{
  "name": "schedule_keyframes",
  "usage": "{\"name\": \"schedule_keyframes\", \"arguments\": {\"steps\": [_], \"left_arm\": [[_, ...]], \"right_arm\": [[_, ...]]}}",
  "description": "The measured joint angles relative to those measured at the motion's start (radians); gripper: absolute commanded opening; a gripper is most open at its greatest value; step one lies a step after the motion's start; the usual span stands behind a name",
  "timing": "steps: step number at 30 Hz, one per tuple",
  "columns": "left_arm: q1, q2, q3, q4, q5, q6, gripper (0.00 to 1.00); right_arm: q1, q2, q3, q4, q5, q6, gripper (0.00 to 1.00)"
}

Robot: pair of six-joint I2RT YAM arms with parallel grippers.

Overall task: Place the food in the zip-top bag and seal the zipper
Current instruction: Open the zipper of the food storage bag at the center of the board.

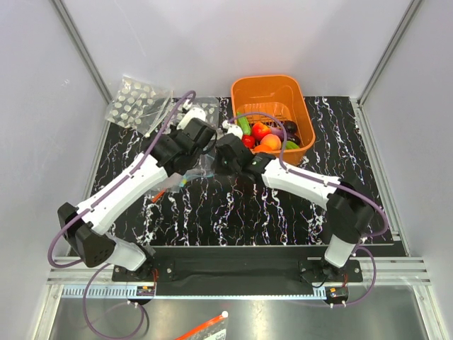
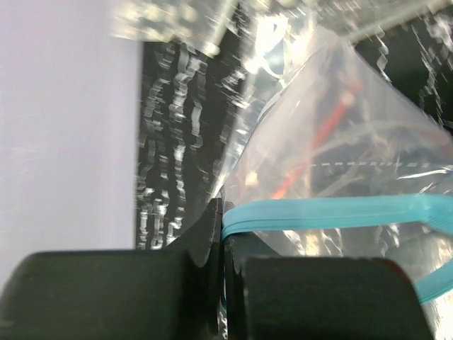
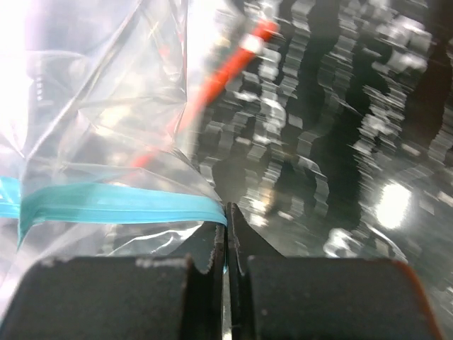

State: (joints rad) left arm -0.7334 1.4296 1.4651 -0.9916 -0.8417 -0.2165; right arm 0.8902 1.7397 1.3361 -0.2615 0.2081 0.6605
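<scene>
The clear zip-top bag hangs between my two grippers above the black marbled mat. Its teal-blue zipper strip runs from my left gripper, which is shut on the strip's end. My right gripper is shut on the other end of the strip. In the top view the left gripper and right gripper sit close together at the bag's mouth. The food, red, orange, green and dark pieces, lies in the orange basket. The bag holds no food that I can see.
A clear packet with white dots lies at the back left. A bag with a red strip lies on the mat under the held bag. The white walls stand close on both sides.
</scene>
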Motion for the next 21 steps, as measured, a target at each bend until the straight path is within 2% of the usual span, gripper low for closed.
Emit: {"name": "schedule_keyframes", "arguments": {"steps": [4,9,13,21], "left_arm": [[-0.019,0.0,0.063,-0.062,-0.117,-0.028,0.0],[-0.019,0.018,-0.044,-0.06,-0.157,-0.058,0.0],[-0.014,0.06,-0.187,-0.017,-0.094,-0.064,0.0],[-0.002,0.121,-0.211,0.066,0.057,-0.065,0.0]], "right_arm": [[0.0,0.04,0.053,0.073,-0.082,0.006,0.0],[0.0,0.12,0.053,0.119,-0.116,0.026,0.0],[-0.002,0.185,0.0,0.126,-0.114,0.046,0.0],[-0.003,0.234,-0.096,0.174,-0.094,0.092,0.0]]}}
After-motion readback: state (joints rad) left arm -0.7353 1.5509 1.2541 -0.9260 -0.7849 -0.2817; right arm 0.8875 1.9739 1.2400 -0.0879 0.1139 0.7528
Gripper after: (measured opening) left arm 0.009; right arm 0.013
